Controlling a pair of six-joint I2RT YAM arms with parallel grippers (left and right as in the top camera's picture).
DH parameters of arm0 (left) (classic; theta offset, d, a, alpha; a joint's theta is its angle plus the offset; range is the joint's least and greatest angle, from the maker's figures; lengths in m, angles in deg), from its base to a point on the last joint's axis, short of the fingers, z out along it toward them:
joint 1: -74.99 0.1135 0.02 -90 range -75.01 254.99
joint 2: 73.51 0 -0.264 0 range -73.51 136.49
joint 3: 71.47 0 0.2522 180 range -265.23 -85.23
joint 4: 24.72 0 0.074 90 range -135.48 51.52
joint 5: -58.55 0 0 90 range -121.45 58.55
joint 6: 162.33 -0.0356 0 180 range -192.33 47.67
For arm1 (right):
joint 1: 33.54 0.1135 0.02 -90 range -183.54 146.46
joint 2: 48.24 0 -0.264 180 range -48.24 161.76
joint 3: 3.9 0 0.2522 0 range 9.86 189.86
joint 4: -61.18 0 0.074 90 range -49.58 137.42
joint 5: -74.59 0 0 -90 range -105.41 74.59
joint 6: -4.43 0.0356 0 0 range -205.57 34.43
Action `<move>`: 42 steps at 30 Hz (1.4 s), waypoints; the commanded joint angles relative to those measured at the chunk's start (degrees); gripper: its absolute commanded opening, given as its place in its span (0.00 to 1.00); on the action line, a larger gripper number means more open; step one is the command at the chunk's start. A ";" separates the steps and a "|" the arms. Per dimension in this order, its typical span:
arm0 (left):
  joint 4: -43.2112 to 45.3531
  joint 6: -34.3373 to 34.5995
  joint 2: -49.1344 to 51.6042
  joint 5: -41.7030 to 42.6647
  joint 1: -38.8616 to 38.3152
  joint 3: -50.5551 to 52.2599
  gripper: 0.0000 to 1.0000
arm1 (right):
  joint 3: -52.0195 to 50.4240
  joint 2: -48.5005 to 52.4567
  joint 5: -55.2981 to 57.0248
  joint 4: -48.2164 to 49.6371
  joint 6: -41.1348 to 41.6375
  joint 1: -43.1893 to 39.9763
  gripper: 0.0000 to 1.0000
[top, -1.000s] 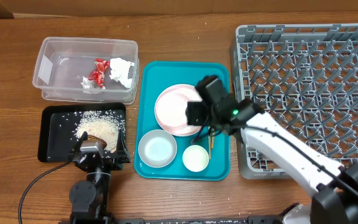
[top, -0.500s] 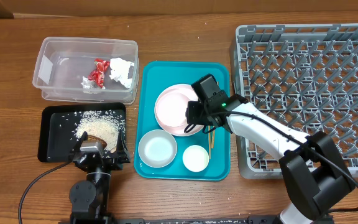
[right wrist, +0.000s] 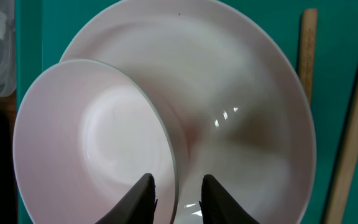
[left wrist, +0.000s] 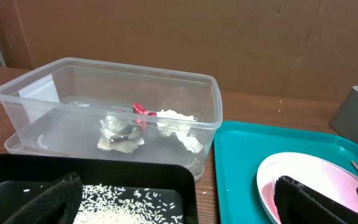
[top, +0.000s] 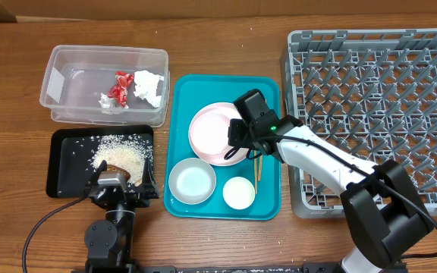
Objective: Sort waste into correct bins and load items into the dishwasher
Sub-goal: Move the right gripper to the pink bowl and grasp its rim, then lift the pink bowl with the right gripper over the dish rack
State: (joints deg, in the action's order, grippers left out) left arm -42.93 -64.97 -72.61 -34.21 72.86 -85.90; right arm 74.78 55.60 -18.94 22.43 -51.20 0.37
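Note:
The pink bowl (right wrist: pixel 92 143) sits tilted on the pale-pink plate (right wrist: pixel 247 112) in the teal tray (top: pixel 180 98). My right gripper (right wrist: pixel 175 193) is open, with one finger on each side of the bowl's rim. In the overhead view it (top: pixel 237 140) covers the plate's (top: pixel 203 129) right side. The chopsticks (top: pixel 256 173), greyish-white bowl (top: pixel 192 182) and white cup (top: pixel 239 192) lie in the teal tray. The clear tub (top: pixel 67 83) holds the red wrapper (top: pixel 119 88) and napkin (top: pixel 149 87). The black tray (top: pixel 63 163) holds rice (top: pixel 120 157). My left gripper (left wrist: pixel 185 208) is open and empty at the black tray's front edge.
The grey dish rack (top: pixel 378 98) stands at the right, its left wall close to the teal tray and my right arm. The clear tub stands right behind the black tray. Bare wooden table lies in front of the trays.
My right gripper has come down onto the plate, and its fingers now straddle the pink bowl's rim. The left arm has not moved.

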 commanded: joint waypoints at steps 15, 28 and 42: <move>0.35 0.52 -0.66 -0.20 0.28 0.35 1.00 | -0.76 2.51 0.92 2.51 5.14 0.24 0.24; 0.33 0.52 -0.66 -0.20 0.28 0.35 1.00 | 2.14 1.38 3.89 -2.29 4.83 -0.04 0.04; 0.35 0.55 -0.66 -0.20 0.28 0.35 1.00 | 10.25 -24.09 53.72 -24.87 4.68 -0.31 0.04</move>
State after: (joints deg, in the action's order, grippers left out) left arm -42.95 -64.97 -72.61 -34.21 72.86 -85.87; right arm 83.51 37.67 12.45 -0.48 -46.57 0.24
